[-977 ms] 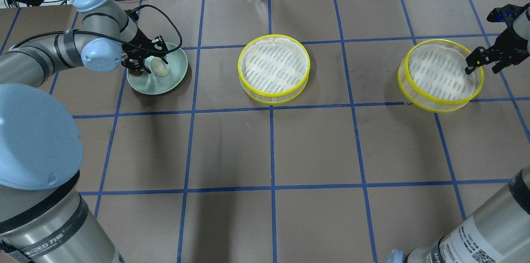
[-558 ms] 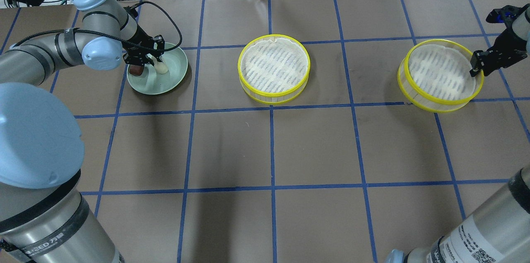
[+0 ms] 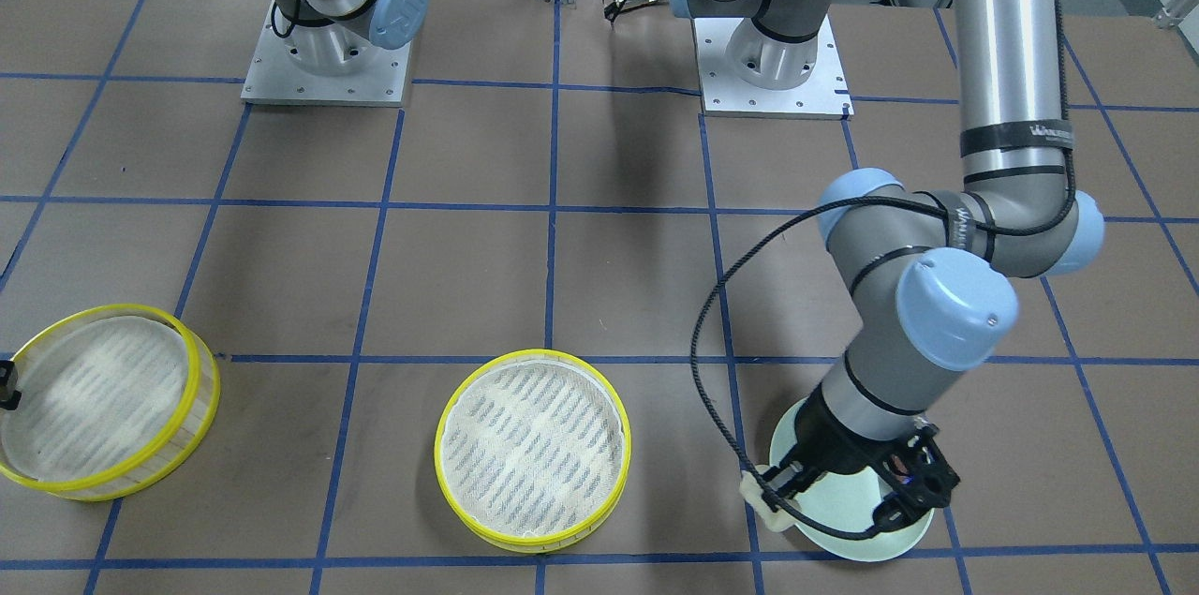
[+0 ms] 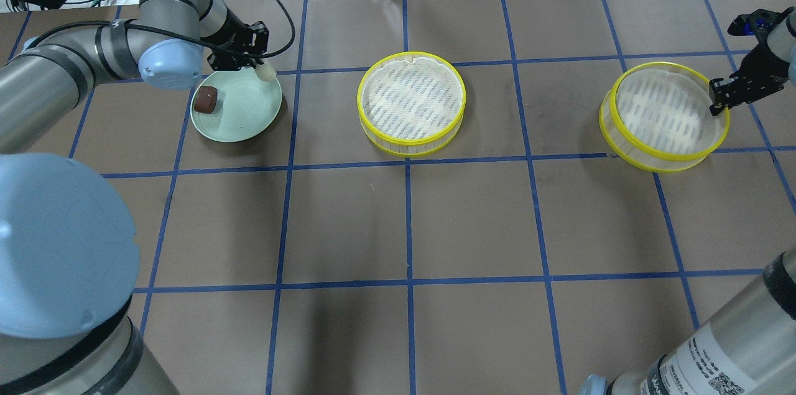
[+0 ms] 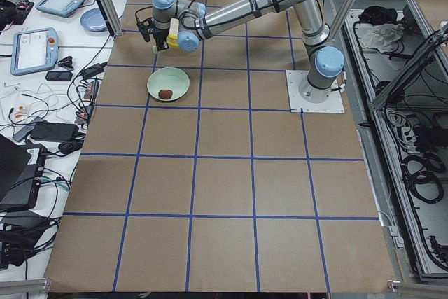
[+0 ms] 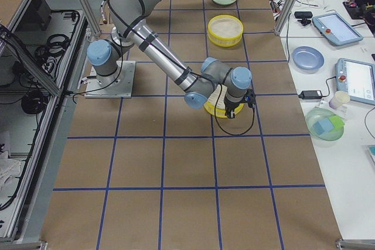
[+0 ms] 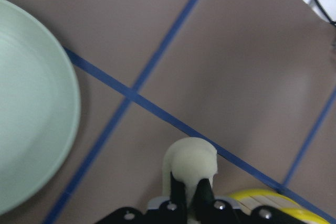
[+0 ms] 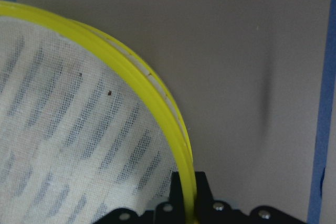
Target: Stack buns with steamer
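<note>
Pale bun [image 4: 267, 73] held above plate [image 4: 245, 115] edge
It is clamped in the left gripper [image 4: 260, 66], with the middle steamer [image 4: 411, 102] lying to the robot's right; the right gripper [image 4: 716, 104] is closed on the rim of the other steamer [image 4: 662, 115].

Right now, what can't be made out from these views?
- Front-facing view: left arm covers most of the green plate.
- Front-facing view: right gripper cut off at the left edge; jaws unseen.
- Left wrist view: brown bun out of frame; only the white bun shows.
- Right wrist view: right steamer underside hidden, so lifted or resting is unclear.
</note>
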`<action>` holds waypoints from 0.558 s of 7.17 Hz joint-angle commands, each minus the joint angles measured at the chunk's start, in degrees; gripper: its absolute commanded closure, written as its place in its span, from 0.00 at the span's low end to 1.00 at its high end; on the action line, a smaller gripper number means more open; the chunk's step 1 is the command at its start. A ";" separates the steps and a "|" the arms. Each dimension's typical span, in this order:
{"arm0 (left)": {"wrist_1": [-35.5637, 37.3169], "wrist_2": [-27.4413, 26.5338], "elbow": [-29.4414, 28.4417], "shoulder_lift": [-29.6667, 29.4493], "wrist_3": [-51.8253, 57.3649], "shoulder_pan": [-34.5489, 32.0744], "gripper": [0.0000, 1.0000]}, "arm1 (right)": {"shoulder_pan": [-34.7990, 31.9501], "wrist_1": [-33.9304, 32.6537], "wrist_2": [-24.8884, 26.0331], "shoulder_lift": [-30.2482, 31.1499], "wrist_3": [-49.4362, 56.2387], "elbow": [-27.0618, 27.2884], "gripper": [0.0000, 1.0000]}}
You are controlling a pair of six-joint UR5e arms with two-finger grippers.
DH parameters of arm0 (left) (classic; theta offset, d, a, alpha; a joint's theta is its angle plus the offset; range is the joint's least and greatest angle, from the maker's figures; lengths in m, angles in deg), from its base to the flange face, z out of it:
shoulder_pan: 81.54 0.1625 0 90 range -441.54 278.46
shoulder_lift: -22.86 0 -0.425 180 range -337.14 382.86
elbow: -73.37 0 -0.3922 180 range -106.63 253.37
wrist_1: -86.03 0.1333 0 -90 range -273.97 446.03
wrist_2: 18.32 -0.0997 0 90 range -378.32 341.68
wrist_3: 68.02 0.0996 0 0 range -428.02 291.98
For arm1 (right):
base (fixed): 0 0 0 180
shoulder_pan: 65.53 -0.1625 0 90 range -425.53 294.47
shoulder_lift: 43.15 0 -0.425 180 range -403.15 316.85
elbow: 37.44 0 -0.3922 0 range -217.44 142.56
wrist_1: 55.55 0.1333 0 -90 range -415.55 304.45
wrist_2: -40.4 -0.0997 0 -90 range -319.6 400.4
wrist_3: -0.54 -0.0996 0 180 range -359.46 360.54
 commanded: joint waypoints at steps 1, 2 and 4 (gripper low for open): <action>3.56 3.46 0.18 -1.17 -5.99 -6.58 1.00 | -1.01 0.30 0.04 2.22 -1.26 -0.38 1.00; 3.73 3.99 0.70 -1.97 -6.08 -7.56 1.00 | -3.19 0.73 1.09 4.50 -2.84 -0.38 1.00; 3.65 4.08 1.41 -3.55 -6.26 -9.41 0.19 | -9.42 2.75 1.97 6.98 -12.38 -0.29 1.00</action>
